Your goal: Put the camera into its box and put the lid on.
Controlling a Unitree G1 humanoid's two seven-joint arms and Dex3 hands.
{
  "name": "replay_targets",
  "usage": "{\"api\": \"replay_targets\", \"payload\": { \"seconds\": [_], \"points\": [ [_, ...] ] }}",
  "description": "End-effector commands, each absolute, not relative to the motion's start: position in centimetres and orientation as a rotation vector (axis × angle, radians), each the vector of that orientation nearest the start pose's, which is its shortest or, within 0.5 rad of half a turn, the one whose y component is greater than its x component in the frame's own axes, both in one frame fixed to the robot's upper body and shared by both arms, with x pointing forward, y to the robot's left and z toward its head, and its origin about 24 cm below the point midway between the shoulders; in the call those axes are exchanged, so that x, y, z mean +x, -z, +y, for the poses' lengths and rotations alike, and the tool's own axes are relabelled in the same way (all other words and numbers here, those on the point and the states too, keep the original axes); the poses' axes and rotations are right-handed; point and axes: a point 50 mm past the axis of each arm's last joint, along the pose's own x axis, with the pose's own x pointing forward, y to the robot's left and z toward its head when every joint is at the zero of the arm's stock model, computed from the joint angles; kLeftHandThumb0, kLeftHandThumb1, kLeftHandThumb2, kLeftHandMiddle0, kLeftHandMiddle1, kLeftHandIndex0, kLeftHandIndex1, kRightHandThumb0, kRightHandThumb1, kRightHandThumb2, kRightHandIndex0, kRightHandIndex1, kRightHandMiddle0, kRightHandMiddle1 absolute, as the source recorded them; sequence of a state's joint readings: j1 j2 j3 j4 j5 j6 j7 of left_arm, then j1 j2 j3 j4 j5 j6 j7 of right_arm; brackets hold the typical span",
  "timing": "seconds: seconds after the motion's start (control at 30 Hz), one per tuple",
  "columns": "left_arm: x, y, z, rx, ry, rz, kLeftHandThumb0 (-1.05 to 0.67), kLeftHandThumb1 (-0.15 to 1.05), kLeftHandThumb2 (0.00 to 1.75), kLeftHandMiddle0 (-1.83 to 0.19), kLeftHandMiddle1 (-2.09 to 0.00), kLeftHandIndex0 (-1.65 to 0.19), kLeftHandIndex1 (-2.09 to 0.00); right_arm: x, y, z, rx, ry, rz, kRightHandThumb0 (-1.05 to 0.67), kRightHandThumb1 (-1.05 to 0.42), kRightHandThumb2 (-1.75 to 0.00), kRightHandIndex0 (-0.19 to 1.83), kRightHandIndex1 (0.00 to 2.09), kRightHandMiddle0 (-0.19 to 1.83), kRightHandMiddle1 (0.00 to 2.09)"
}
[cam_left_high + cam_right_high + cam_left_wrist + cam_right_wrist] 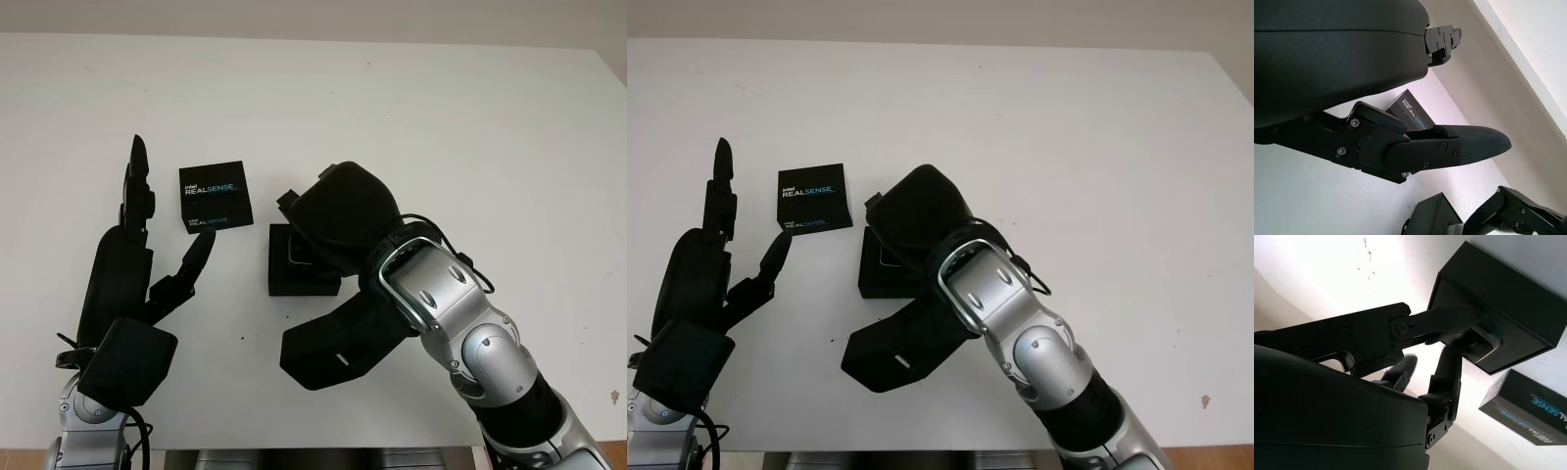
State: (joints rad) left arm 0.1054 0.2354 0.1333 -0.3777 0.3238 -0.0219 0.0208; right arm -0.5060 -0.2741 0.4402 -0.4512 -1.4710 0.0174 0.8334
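1. The camera [1484, 340], a small silver-grey body, sits at the mouth of the open black box [1508, 316]. The right wrist view shows it partly inside the cavity, with fingers [1449, 320] opening around it. It looks like it is being seated in the box, though I cannot tell if it has reached the bottom.

2. The box stands on the white counter [441, 137] near its middle, open side up. Its place directly under the right hand [338, 220] suits a straight downward placement.

3. The right hand covers most of the box from above in the head views. It is opening around the camera, probably to let go of it. The arm reaches in from the bottom right and bends across the counter to get there.

4. The lid [215, 196], a black square printed "intel REALSENSE", lies flat on the counter just beside the box on the robot's left, apart from it and not yet fitted.

5. The left hand [157, 245] is raised near the lid, holding nothing, with one fingertip close to the lid's near edge. It is not clear whether it touches the lid. Standing there, it seems ready to pick up the lid once the camera is released.
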Motion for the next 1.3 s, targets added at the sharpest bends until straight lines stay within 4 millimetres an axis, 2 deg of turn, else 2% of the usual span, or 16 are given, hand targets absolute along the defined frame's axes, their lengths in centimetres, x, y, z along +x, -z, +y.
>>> {"api": "replay_targets", "payload": {
  "seconds": [0.0,0.1,0.2,0.3,0.47,0.57,0.63,0.7,0.8,0.9,1.0,1.07,1.13,1.27],
  "points": [
    [22.1,-12.0,21.0,0.591,-0.165,-0.300,-0.85,1.05,0.53,0.19,0.00,0.19,0.00,25.4,-20.6,-5.9,-1.858,-0.318,-0.444,-0.70,-1.05,-0.18,0.25,0.13,0.11,0.63],
    [22.1,-12.0,21.1,0.601,-0.166,-0.299,-0.85,1.05,0.54,0.19,0.00,0.19,0.00,25.2,-21.8,-6.4,-1.807,-0.269,-0.482,-0.75,-1.05,-0.14,0.17,0.06,0.12,0.49],
    [22.1,-11.9,21.1,0.596,-0.166,-0.297,-0.85,1.05,0.54,0.19,0.00,0.19,0.00,25.3,-23.0,-6.8,-1.777,-0.185,-0.545,-0.73,-1.05,-0.14,0.17,0.05,0.15,0.50],
    [22.1,-11.9,21.1,0.594,-0.167,-0.297,-0.85,1.05,0.54,0.19,0.00,0.19,0.00,25.8,-23.9,-7.2,-1.742,-0.101,-0.588,-0.73,-1.05,-0.09,0.20,0.06,0.07,0.72],
    [22.0,-11.8,21.2,0.592,-0.176,-0.298,-0.86,1.05,0.53,0.19,0.00,0.19,0.00,26.4,-25.4,-7.7,-1.734,-0.055,-0.595,-0.77,-1.05,-0.07,0.25,0.09,0.06,0.79],
    [22.0,-11.9,21.2,0.589,-0.174,-0.301,-0.86,1.05,0.53,0.19,0.00,0.19,0.00,26.4,-25.9,-8.0,-1.713,-0.041,-0.576,-0.79,-1.05,-0.08,0.24,0.08,-0.02,0.94],
    [22.0,-11.9,21.2,0.582,-0.175,-0.303,-0.86,1.05,0.53,0.19,0.00,0.19,0.00,26.3,-26.1,-8.8,-1.589,-0.043,-0.618,-0.79,-1.05,-0.09,0.25,0.09,-0.06,1.02],
    [22.0,-12.0,21.3,0.574,-0.176,-0.306,-0.86,1.05,0.51,0.19,0.00,0.19,0.00,26.4,-25.7,-10.0,-1.361,-0.082,-0.643,-0.73,-1.05,-0.10,0.31,0.13,-0.02,1.02],
    [22.0,-12.2,21.5,0.587,-0.183,-0.312,-0.86,1.05,0.50,0.19,0.00,0.19,0.00,27.0,-24.6,-11.3,-1.146,-0.144,-0.606,-0.68,-1.05,-0.14,0.32,0.12,0.05,0.80],
    [22.2,-13.0,22.1,0.639,-0.177,-0.319,-0.87,1.05,0.49,0.19,0.00,0.19,0.00,28.8,-22.3,-12.7,-0.929,-0.215,-0.516,-0.73,-1.05,-0.24,0.26,0.07,-0.01,0.63],
    [22.6,-14.0,22.6,0.687,-0.156,-0.345,-0.85,1.05,0.46,0.19,0.00,0.19,0.00,30.1,-20.2,-13.9,-0.771,-0.274,-0.440,-0.77,-1.05,-0.29,0.19,0.04,-0.06,0.54],
    [22.9,-15.1,23.1,0.733,-0.128,-0.362,-0.86,1.05,0.43,0.19,0.00,0.19,0.00,30.7,-19.1,-14.7,-0.683,-0.309,-0.386,-0.80,-1.05,-0.36,0.13,0.02,-0.06,0.46],
    [23.6,-17.0,23.6,0.800,-0.090,-0.395,-0.86,1.05,0.33,0.19,0.00,0.19,0.00,31.2,-18.3,-15.5,-0.620,-0.322,-0.348,-0.82,-1.05,-0.47,0.12,0.04,-0.01,0.33],
    [24.8,-19.9,24.2,0.967,-0.014,-0.438,-0.89,1.05,0.24,0.19,0.00,0.19,0.00,31.7,-17.7,-16.2,-0.478,-0.332,-0.322,-0.79,-1.05,-0.54,0.14,0.05,0.02,0.27]
  ]
}}
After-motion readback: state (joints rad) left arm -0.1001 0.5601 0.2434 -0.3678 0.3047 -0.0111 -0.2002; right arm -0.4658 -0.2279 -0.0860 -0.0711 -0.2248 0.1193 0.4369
